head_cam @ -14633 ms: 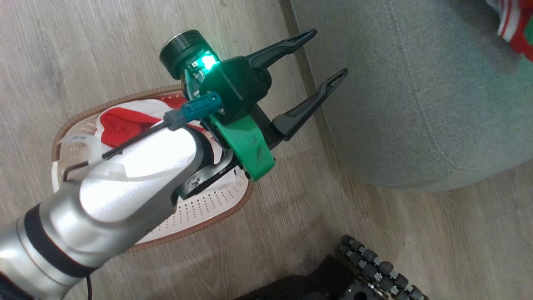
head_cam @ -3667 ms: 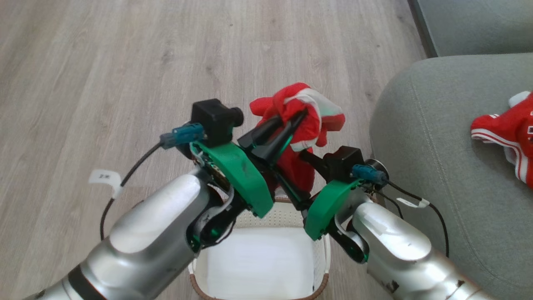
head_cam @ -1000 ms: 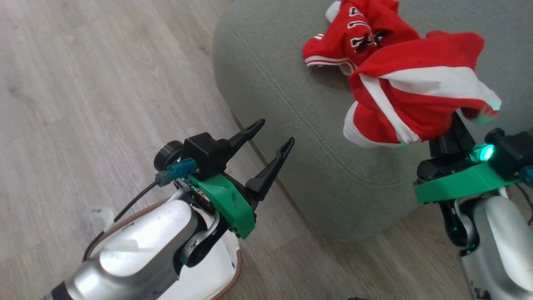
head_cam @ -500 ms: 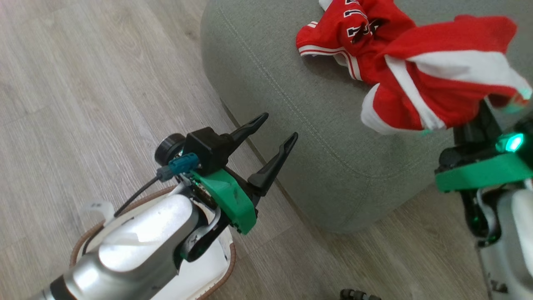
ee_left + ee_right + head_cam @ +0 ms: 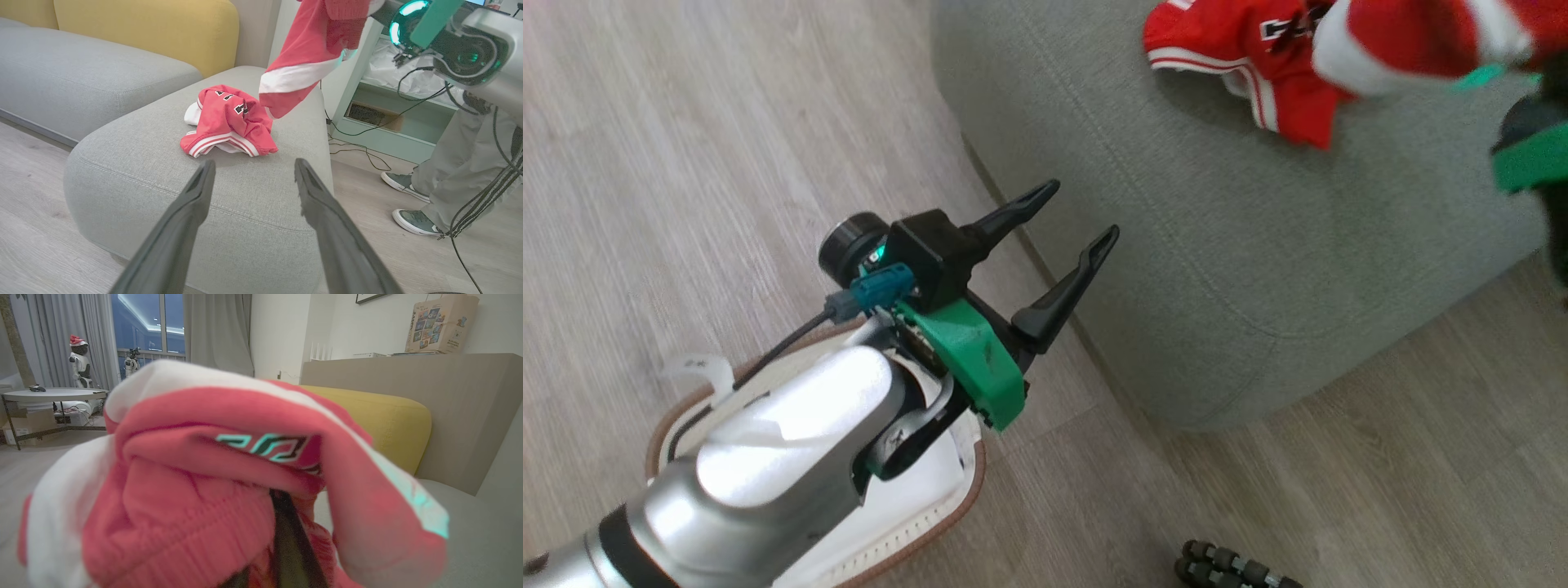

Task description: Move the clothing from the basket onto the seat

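Wood floor (image 5: 727, 122) below me, a person's legs (image 5: 449, 171) standing beside the seat (image 5: 1217, 269). My left claw (image 5: 1074, 214) hangs spread wide and empty over the seat's edge, arm above the basket (image 5: 964, 498). Right claw (image 5: 286, 522) is clamped on a red garment (image 5: 302, 61), dangling over the jersey (image 5: 229, 122) lying on the cushion.

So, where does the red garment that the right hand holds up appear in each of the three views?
Head view: the held garment is at the top right edge, above the seat.
Left wrist view: it hangs at top centre, over the seat, just right of the crumpled jersey.
Right wrist view: it covers the centre, draped over the hand's fingers.
Shared landmark: the grey-green seat; the crumpled jersey joins the head and left wrist views.
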{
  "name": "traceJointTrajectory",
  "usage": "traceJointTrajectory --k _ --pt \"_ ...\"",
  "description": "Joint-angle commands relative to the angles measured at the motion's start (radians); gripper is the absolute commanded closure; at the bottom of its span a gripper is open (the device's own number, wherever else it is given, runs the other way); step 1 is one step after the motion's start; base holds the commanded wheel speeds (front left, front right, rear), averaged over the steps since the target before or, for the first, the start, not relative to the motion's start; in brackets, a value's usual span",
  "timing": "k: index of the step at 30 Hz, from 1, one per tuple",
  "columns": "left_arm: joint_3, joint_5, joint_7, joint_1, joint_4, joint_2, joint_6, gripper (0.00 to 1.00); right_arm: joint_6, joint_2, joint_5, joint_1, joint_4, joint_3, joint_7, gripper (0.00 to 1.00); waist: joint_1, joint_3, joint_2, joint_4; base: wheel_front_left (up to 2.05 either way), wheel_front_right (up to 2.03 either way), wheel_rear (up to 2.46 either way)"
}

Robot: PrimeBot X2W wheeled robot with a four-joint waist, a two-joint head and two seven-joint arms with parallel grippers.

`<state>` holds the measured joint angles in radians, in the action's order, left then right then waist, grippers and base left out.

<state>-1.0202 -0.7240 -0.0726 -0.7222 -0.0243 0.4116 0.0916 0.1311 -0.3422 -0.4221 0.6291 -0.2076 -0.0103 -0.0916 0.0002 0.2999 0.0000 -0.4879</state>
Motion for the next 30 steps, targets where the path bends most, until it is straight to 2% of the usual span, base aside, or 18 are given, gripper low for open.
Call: traceJointTrajectory --k 1,11,20,24,30 --pt "0.04 0.009 0.003 -0.053 0.037 0.025 -0.004 0.0 0.0 -0.027 -0.008 0.033 0.021 -0.004 0.003 1.0 -0.0002 0.023 0.0 0.018 0.0 0.0 0.0" --pt "0.035 0.026 0.051 -0.123 0.069 0.035 -0.016 0.0 0.0 -0.13 -0.026 0.24 -0.26 0.036 0.007 1.0 -0.0002 0.141 0.0 0.09 0.0 0.0 0.0" --pt "0.026 0.05 0.093 -0.182 0.1 0.055 -0.031 0.0 0.0 -0.177 0.026 0.371 -0.503 0.041 0.054 1.0 -0.0002 0.254 0.0 0.158 0.0 0.0 0.0" --pt "0.019 0.06 0.099 -0.198 0.107 0.058 -0.041 0.0 0.0 -0.197 0.056 0.416 -0.607 0.037 0.12 1.0 -0.0002 0.278 0.0 0.186 0.0 0.0 0.0" --pt "0.023 0.06 0.099 -0.208 0.112 0.06 -0.036 0.0 0.0 -0.203 0.061 0.47 -0.705 -0.015 0.305 1.0 -0.0002 0.299 0.0 0.207 0.0 0.0 0.0"
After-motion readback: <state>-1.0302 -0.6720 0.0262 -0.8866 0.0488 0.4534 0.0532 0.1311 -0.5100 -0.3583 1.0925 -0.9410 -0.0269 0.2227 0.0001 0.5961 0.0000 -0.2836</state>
